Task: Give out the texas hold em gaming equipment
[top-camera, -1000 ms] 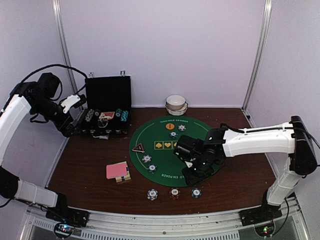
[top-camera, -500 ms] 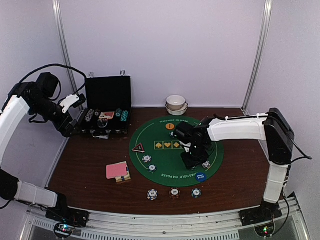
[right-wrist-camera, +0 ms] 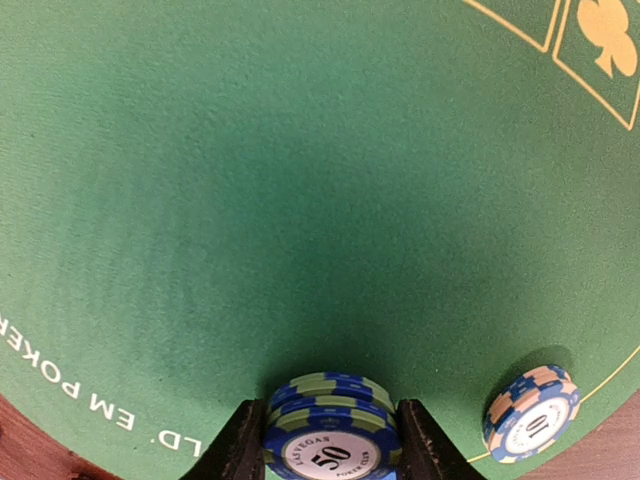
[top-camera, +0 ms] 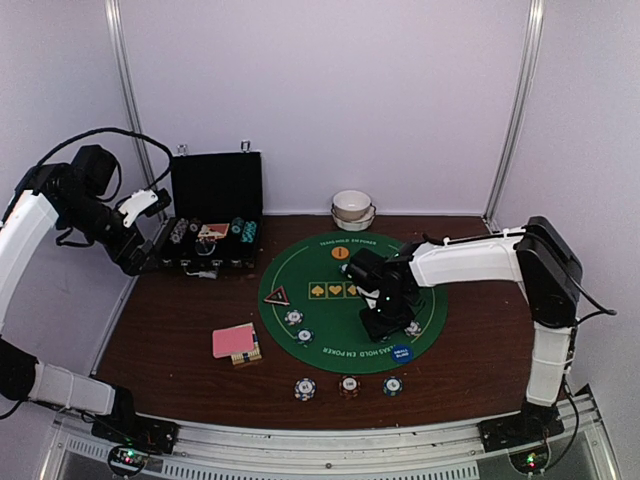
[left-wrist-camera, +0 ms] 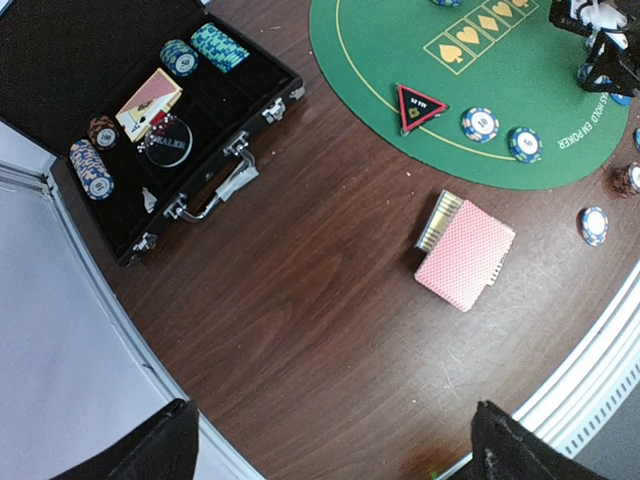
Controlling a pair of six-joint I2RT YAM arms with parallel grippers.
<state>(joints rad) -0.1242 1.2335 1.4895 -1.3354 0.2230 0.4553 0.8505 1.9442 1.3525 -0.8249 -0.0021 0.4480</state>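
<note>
My right gripper (right-wrist-camera: 330,452) is shut on a small stack of blue-and-green "50" poker chips (right-wrist-camera: 330,432), low over the green felt mat (right-wrist-camera: 300,180). A blue-and-cream "10" chip (right-wrist-camera: 530,418) lies just to its right. From above, the right gripper (top-camera: 383,322) is on the mat's right half, near a chip (top-camera: 413,328) and the blue round button (top-camera: 401,353). The orange button (top-camera: 341,253), red triangle (top-camera: 277,295), two chips (top-camera: 298,326) and pink-backed cards (top-camera: 235,341) lie around. My left gripper (left-wrist-camera: 335,450) hangs open, high over the table's left side.
The black hinged case (top-camera: 212,215) stands open at the back left with chip stacks and cards (left-wrist-camera: 150,100) inside. White bowls (top-camera: 352,208) sit at the back wall. Three chips (top-camera: 348,385) line the table's front edge.
The right arm has come down low over the mat, carrying the chips a little toward the back. The blue button has come into view. The left arm has not moved.
</note>
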